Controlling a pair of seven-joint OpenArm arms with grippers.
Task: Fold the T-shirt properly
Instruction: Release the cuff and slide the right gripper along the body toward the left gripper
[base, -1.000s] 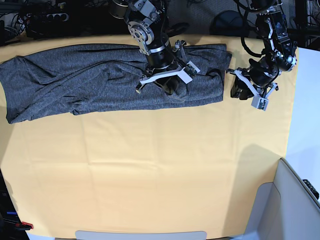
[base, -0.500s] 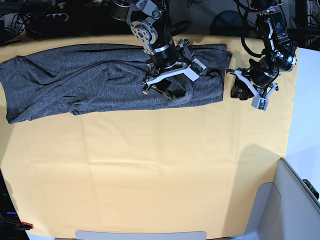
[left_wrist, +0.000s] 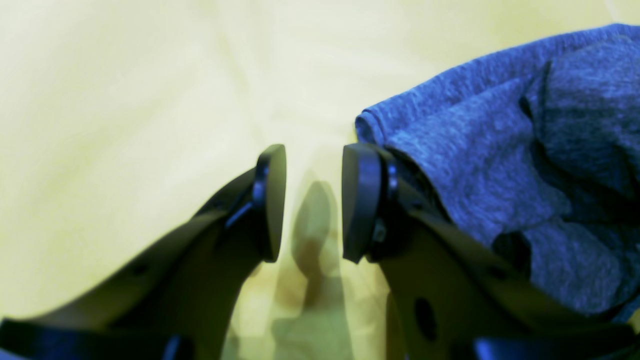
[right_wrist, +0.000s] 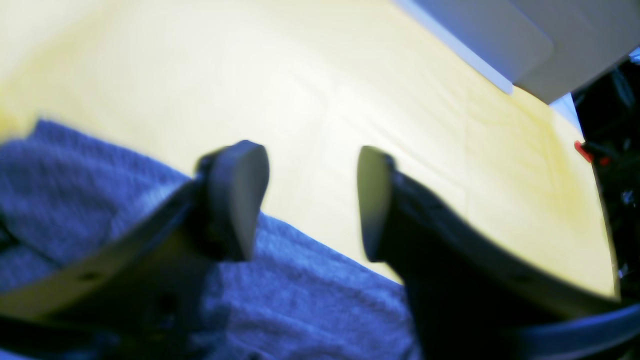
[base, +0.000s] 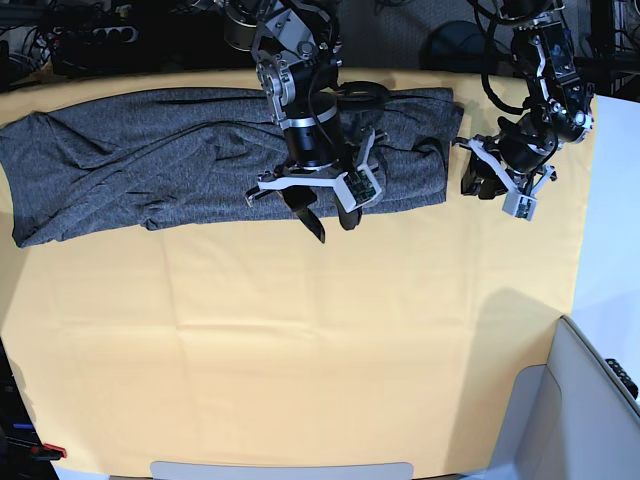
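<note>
Left wrist view: left gripper (left_wrist: 312, 202) jaws partly apart, nothing btwn them, just tablecloth (left_wrist: 125, 100) below. T-shirt (left_wrist: 500, 165) edge sits right beside the outer pad, a rolled hem corner. Looks thin, soft, floppy knit; I'd guess it'll sag and bunch unless pinched at a hem or corner. Rest of the shirt is cut off at frame right.

Right wrist view: right gripper (right_wrist: 312, 200) jaws apart w/ a clear gap, holding nothing. T-shirt (right_wrist: 300, 300) lies under and behind the fingers. Very blurry, folds hard to read.

Base view: T-shirt (base: 180, 165) is a long band across the far side of the cloth, wrinkled. Right gripper (base: 325, 210) hangs over its near edge, left gripper (base: 500, 190) just off its end. Sleeves and collar not distinguishable.
</note>
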